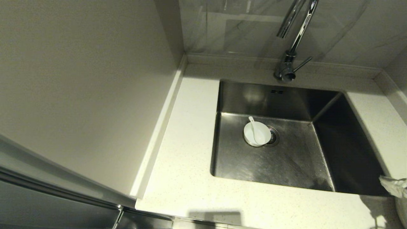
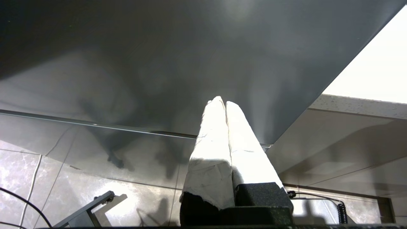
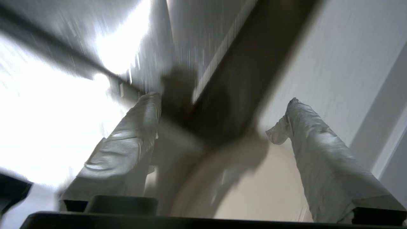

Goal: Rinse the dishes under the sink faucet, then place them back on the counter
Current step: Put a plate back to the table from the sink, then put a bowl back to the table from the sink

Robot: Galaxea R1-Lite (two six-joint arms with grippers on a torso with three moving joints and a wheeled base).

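A: Where are the dishes?
B: The bowl [image 1: 257, 134] sits in the sink [image 1: 286, 165] beside the drain [image 1: 273, 136], with the spoon [image 1: 254, 128] resting inside it. The faucet [image 1: 291, 60] stands at the far edge of the tabletop [image 1: 181, 178].
A: And the arms?
B: The right end effector [image 3: 222, 98] is spread wide and holds nothing. The left end effector [image 2: 225, 103] is parked low, fingers pressed together.

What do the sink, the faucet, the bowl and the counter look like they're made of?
Sink: brushed stainless steel, dull grey with faint scuffs and soft reflections.
Faucet: polished chrome-like metal, with mirror-bright streaks.
Bowl: smooth glossy white, probably ceramic, though plastic can't be ruled out.
Counter: pale speckled stone or a stone-look composite, matte.
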